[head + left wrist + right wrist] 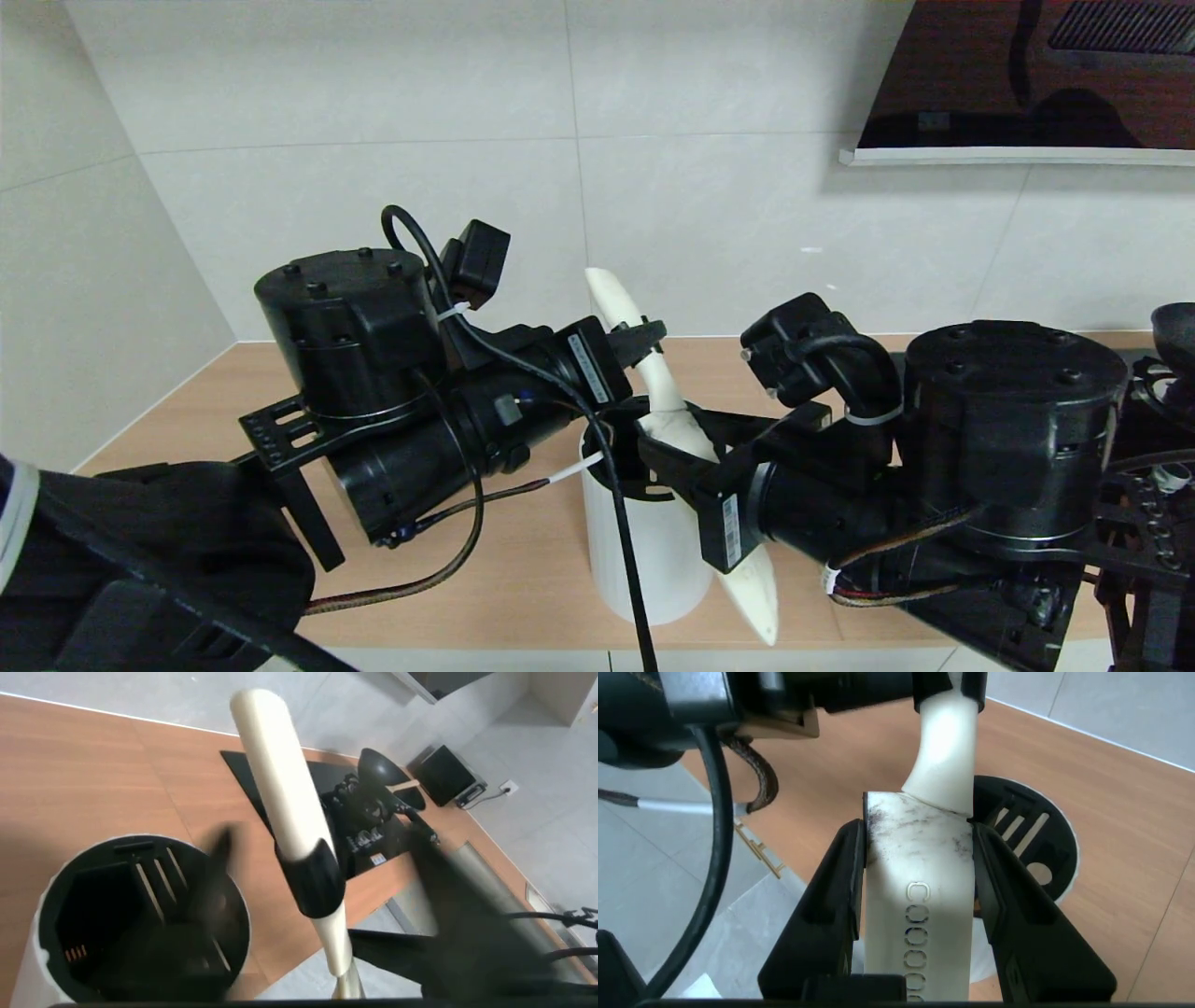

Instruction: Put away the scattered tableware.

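Observation:
A cream knife stands tilted over a white cylindrical utensil holder (665, 569) with a black insert, near the front edge of the wooden counter. My left gripper (646, 343) is closing around its handle (280, 793). My right gripper (686, 448) is shut on the scuffed blade (920, 887), one finger (831, 896) on each side. The blade's end hangs down past the holder's side. The holder's open mouth (140, 924) lies directly under the handle, with its dividers (1032, 835) showing.
A black stove with a dark pan (1176, 336) sits at the counter's right end, under a range hood (1027, 84). Tiled walls close off the back and left. Bare wooden counter (233, 392) stretches to the left of the holder.

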Controlling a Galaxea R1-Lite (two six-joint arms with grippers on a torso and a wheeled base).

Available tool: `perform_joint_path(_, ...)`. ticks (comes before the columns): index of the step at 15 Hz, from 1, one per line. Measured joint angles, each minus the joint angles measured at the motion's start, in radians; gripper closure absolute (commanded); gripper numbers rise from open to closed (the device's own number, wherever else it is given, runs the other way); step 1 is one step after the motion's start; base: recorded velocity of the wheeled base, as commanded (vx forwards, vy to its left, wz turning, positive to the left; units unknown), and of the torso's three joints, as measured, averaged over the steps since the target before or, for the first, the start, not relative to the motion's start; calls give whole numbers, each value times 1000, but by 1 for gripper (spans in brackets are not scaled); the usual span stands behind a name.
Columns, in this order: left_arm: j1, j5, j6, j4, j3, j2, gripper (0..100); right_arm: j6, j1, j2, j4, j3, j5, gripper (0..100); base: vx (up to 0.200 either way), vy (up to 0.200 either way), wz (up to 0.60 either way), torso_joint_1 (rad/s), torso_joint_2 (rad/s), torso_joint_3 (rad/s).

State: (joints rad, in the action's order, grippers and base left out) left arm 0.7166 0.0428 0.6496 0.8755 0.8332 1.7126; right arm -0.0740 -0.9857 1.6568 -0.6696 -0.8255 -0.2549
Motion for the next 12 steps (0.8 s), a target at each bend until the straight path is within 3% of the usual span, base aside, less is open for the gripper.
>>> perform_joint_path(11,0,4,2,-2,-3,-10,100,-18,1,-9,0,-4,-1,100,0,0,0,0,0,0)
perform_joint_path(12,1,6,3,-2,-3,-11,100,-18,2,-9,0,-4,-1,0,0,0,0,0,0,0)
